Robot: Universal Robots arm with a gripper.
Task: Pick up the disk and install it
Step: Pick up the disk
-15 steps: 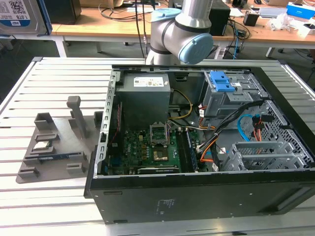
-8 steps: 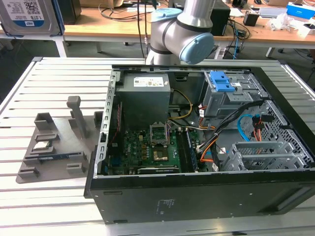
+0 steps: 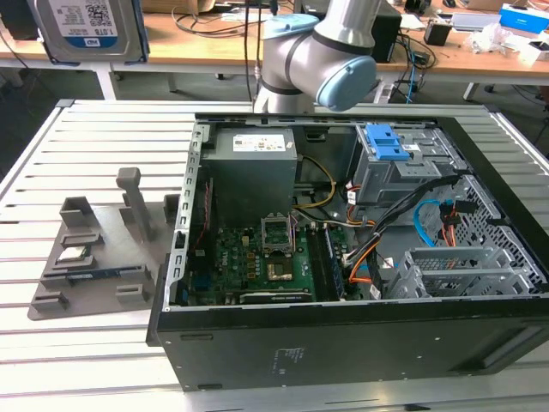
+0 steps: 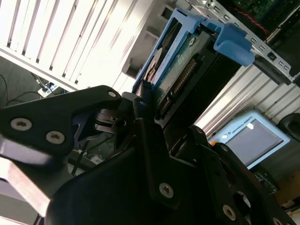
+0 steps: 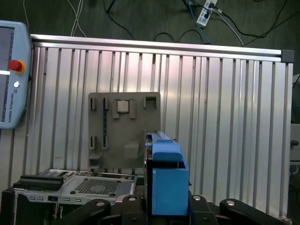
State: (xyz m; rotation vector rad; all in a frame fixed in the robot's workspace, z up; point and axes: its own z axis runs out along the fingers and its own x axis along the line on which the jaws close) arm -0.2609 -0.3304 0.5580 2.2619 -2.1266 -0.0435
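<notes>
One ribbed aluminium bench (image 3: 86, 360), long parallel slats; cluttered wooden desks (image 3: 189, 47) behind. Open black tower case (image 3: 343, 352) on bench, beside grey moulded fixture plate (image 3: 94, 257). Disk (image 4: 178, 61): flat silver, blue plastic carrier, held aloft outside case. Black gripper (image 4: 144, 93) fingers (image 4: 146, 129) clamped on disk edge.

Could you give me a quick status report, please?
Gripper shut on the disk. Disk held up above grey fixture, outside the open case. No obstruction seen.
</notes>
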